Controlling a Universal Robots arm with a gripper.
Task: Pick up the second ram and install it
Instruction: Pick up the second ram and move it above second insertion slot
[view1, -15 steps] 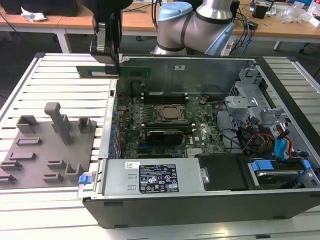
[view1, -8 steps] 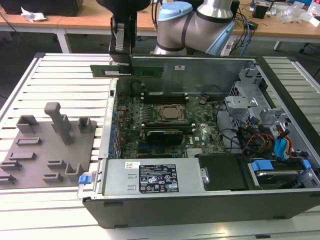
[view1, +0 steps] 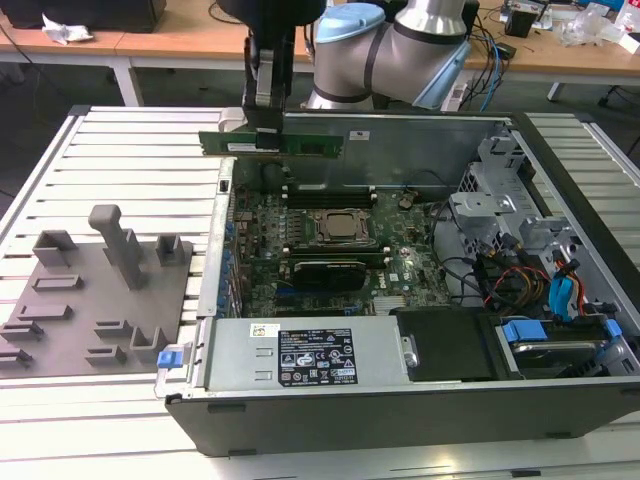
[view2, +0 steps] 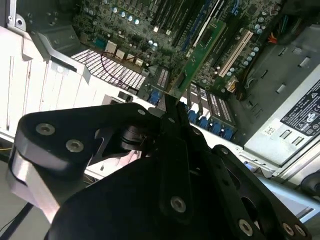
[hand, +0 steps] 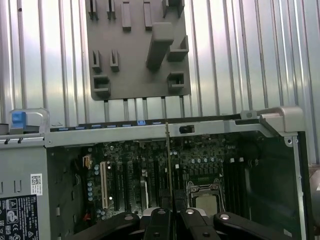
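Second ram (view1: 318, 146) clamped in gripper (view1: 267, 130), level, above open computer case (view1: 420, 150)

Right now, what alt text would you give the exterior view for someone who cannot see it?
The black gripper holds a long, flat green memory stick level in the air above the open black desktop computer case, near its far wall. A grey plastic holder tray lies on the slatted metal table at the exterior view's left.
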